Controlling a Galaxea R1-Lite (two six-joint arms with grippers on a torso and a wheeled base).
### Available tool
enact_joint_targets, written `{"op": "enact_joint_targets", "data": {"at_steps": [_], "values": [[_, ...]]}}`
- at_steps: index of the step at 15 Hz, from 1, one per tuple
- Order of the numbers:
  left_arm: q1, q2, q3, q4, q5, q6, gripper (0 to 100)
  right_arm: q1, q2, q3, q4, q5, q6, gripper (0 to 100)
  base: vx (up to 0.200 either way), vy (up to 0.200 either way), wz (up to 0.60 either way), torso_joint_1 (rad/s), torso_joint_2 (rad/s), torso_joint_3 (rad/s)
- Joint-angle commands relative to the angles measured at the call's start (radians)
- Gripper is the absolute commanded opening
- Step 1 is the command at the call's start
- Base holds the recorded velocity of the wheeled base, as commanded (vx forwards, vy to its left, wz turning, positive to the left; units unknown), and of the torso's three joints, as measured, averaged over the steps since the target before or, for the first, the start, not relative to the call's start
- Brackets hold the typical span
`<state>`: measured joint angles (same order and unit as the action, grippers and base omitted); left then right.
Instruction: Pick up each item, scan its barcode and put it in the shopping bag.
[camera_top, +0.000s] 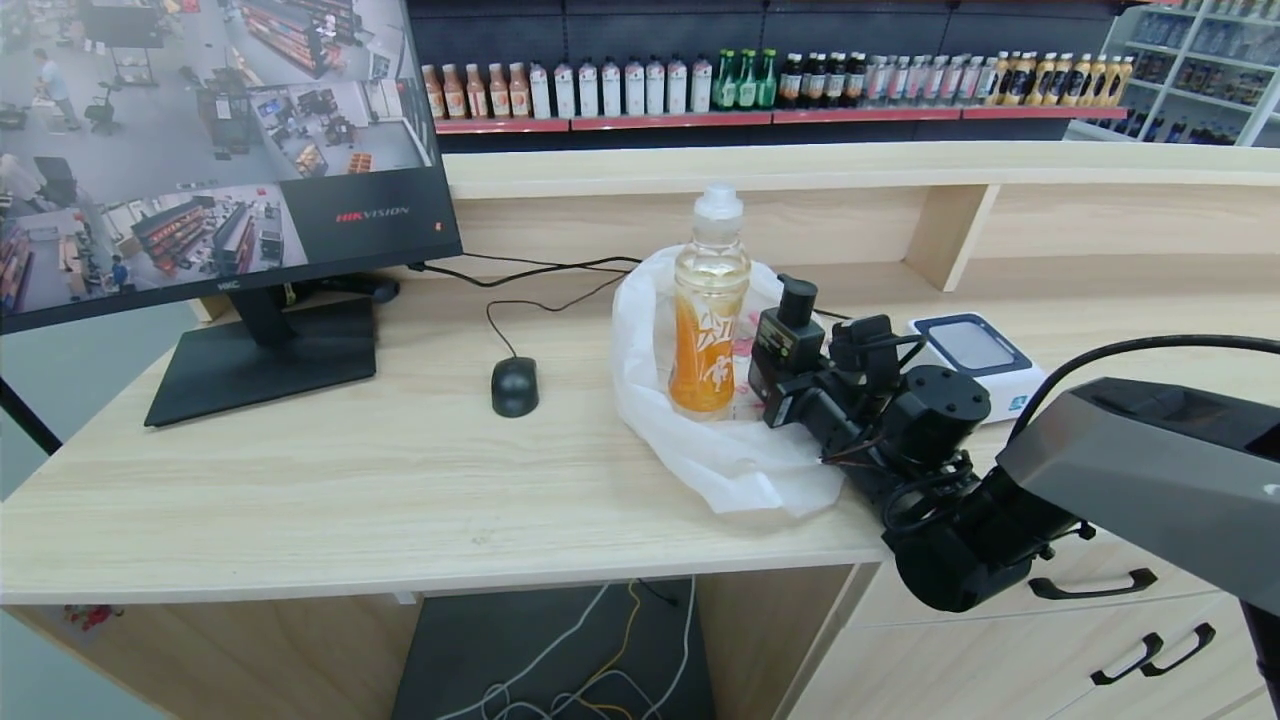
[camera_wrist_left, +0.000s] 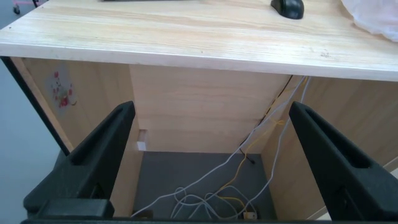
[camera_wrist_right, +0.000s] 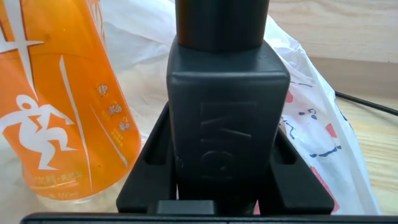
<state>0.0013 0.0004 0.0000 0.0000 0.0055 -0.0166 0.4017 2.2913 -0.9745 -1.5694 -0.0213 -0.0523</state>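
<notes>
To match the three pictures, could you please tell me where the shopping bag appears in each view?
Head view: shopping bag at centre of the counter, orange bottle standing in it.
Left wrist view: white edge on the counter beyond the mouse.
Right wrist view: behind the bottle and the black item.
Shared landmark: the wooden counter.

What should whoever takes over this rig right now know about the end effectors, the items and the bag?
Left end effector: open, empty, low in front of the counter's edge.
Right end effector: shut on a black bottle, held at the bag's right side.
Orange bottle: upright inside the white bag.
Scanner: on the counter, right of the bag.
Done: orange bottle bagged.
Left: put the black bottle into the bag. Whether it was scanned cannot be told.
</notes>
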Motion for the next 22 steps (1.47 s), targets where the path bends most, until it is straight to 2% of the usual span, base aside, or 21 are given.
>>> {"op": "enact_joint_targets", "data": {"at_steps": [1, 4, 5, 9, 16, 19, 22], "values": [[0.000, 0.000, 0.000, 0.000, 0.001, 0.000, 100, 0.000, -0.004, 0.000, -0.001, 0.000, -0.001, 0, 0.000, 0.000, 0.00, 0.000, 0.00, 0.000], [0.000, 0.000, 0.000, 0.000, 0.001, 0.000, 100, 0.002, -0.007, 0.000, -0.001, 0.000, 0.000, 0, 0.000, 0.000, 0.00, 0.000, 0.00, 0.000], [0.000, 0.000, 0.000, 0.000, 0.001, 0.000, 100, 0.003, -0.012, 0.013, -0.001, 0.000, 0.002, 100, 0.000, 0.000, 0.00, 0.000, 0.00, 0.000], [0.000, 0.000, 0.000, 0.000, 0.001, 0.000, 100, 0.000, -0.042, 0.025, -0.001, 0.000, 0.002, 100, 0.000, 0.000, 0.00, 0.000, 0.00, 0.000], [0.000, 0.000, 0.000, 0.000, 0.001, 0.000, 100, 0.012, -0.269, 0.177, -0.001, 0.000, -0.001, 100, 0.000, 0.000, 0.00, 0.000, 0.00, 0.000], [0.000, 0.000, 0.000, 0.000, 0.001, 0.000, 100, 0.011, -0.440, 0.313, -0.001, 0.000, -0.004, 100, 0.000, 0.000, 0.00, 0.000, 0.00, 0.000], [0.000, 0.000, 0.000, 0.000, 0.001, 0.000, 100, 0.000, -0.648, 0.519, -0.001, -0.002, -0.007, 100, 0.000, 0.000, 0.00, 0.000, 0.00, 0.000]]}}
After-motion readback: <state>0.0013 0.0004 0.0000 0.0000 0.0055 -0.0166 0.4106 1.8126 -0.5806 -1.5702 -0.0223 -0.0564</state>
